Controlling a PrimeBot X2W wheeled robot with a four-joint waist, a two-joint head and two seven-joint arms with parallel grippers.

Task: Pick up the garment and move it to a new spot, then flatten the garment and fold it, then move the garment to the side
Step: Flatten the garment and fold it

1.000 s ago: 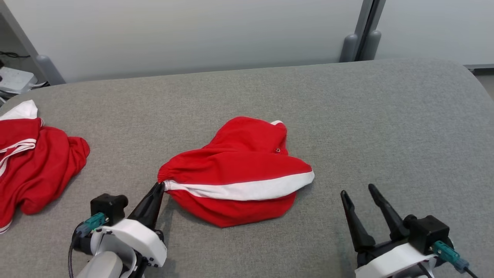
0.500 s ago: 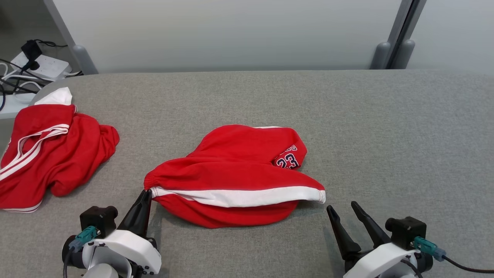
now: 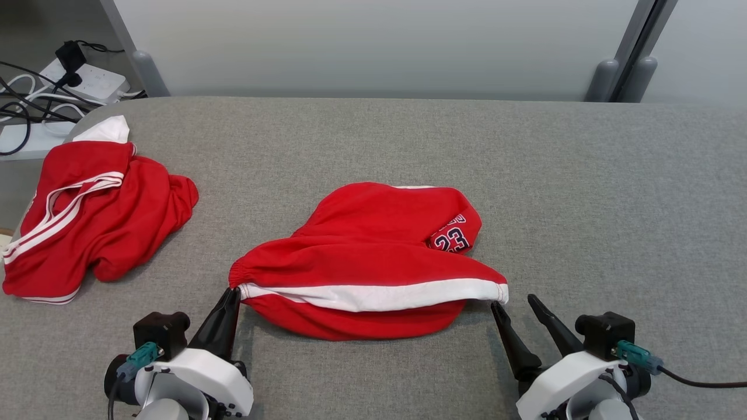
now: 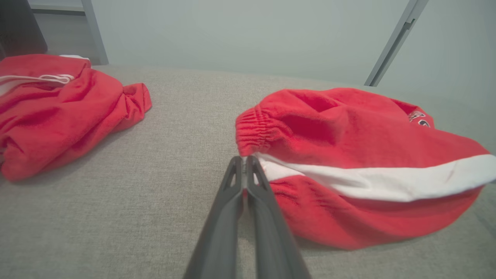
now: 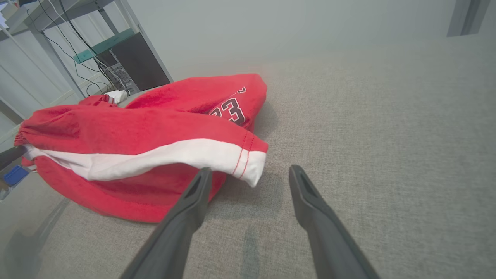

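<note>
Claws sit nearest the robot, both low over the grey fabric-covered surface (image 3: 583, 192). The left claw (image 3: 233, 293) is clenched, its two dark fingers pressed together on the end of the white side stripe (image 3: 373, 294), just under the gathered waistband (image 4: 252, 131) of the red fleecy shorts (image 3: 373, 251). The right claw (image 3: 513, 302) stands released, fingers spread wide. The hem corner (image 5: 254, 166) at the stripe's other end lies just ahead of the gap, closer to its left finger; whether that finger touches the cloth I cannot tell.

The shorts lie between the two claws in the middle of the surface, humped rather than flat, with a printed 23 showing on the far right side.

Judging from this, the flattening step is in hand: one end of the garment is gripped, the other not yet taken. The next move calls for the right claw to slide forward and a little to its left until the hem corner sits between its fingers, then close on it. After that the two claws can draw apart to stretch the striped edge straight.

Farther off, at the left rear of the surface, a second red garment with white stripes (image 3: 99, 221) lies crumpled, well apart from the shorts. Beyond the edge sits a white power strip (image 3: 87, 81) with dark cables, and a pale wall panel (image 3: 373, 46) closes the back.
</note>
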